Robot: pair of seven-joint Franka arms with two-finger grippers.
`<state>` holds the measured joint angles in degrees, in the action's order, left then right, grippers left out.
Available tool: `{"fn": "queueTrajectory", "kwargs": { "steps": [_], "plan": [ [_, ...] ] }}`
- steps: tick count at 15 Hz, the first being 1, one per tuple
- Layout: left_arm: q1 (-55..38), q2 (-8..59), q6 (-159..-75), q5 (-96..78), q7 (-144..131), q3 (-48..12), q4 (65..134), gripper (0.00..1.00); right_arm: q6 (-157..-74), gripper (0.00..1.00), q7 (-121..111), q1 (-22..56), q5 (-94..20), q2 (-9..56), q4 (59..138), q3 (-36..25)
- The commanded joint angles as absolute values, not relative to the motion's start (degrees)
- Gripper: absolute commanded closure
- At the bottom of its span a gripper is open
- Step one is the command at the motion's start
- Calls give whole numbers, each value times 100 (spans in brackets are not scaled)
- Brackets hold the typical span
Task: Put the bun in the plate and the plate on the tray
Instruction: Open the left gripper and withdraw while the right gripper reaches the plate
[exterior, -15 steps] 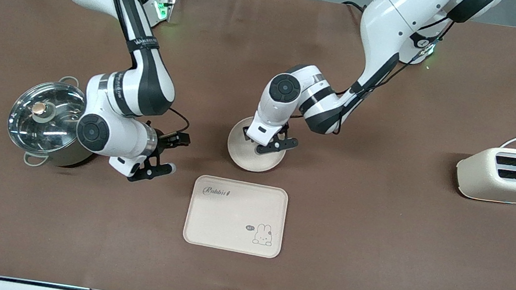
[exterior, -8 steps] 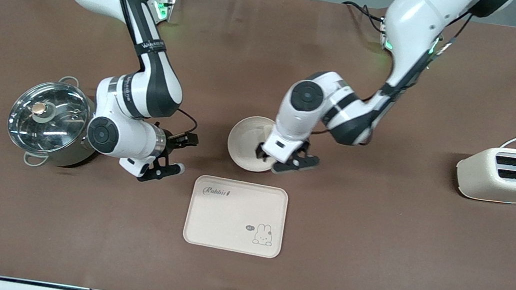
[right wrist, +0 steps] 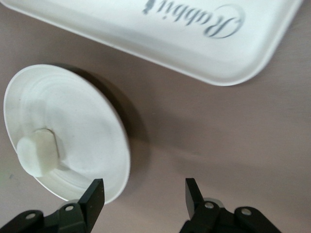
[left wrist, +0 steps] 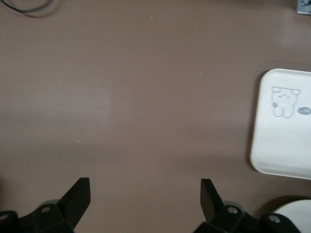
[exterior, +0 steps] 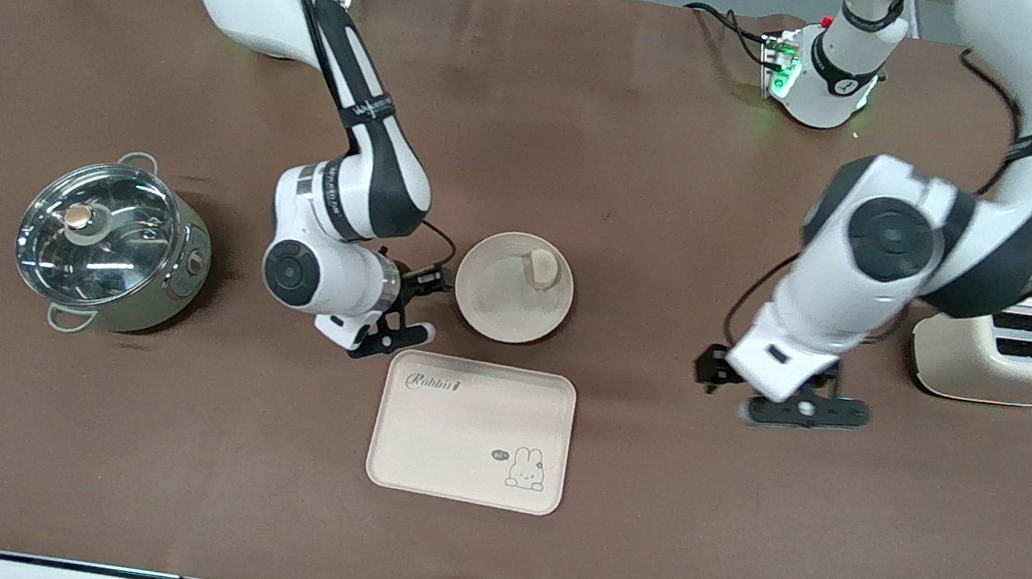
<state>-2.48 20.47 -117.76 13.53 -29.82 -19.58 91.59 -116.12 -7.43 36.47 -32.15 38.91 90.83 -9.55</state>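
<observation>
So right now the bun [exterior: 540, 268] is sitting in the plate [exterior: 493, 312], plate resting on the table just beside the tray [exterior: 471, 432], right gripper [exterior: 407, 310] hanging wide open and empty by the plate's rim, left gripper [exterior: 779, 397] hovering open and empty over bare table near the toaster [exterior: 1017, 352]

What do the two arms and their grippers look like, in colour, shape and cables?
Both arms have glossy white rounded shells with black bands and round black joint caps. A thin black cable runs along each. The left gripper and the right gripper have black angular fingers. Green lights glow at both bases.
</observation>
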Motion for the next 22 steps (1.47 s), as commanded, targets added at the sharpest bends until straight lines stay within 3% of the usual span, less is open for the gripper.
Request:
{"fn": "queueTrajectory", "kwargs": {
  "steps": [1,7,9,12,15,22],
  "plan": [
    [-10,1495,-11322,1170,-2533,-2013,9212,0,-11707,31,-721,3762,-3541,3998,9105,-1002],
    [431,749,-10364,773,-1170,-1829,9044,0,-12041,37,-765,4008,-3700,4227,9114,-1002],
    [247,336,-9986,695,-627,-1303,9053,0,-12128,41,-756,4043,-3709,4271,9114,-1002],
    [-96,-183,-9695,501,191,-512,9062,0,-12173,57,-738,4113,-3718,4342,9114,-1002],
    [-193,-202,-9686,457,721,-98,9053,0,-12173,64,-721,4122,-3727,4368,9114,-1002],
    [-176,-97,-9397,-351,117,-97,8816,0,-12147,87,-712,4069,-3727,4395,9105,-1002]
  ]
}}
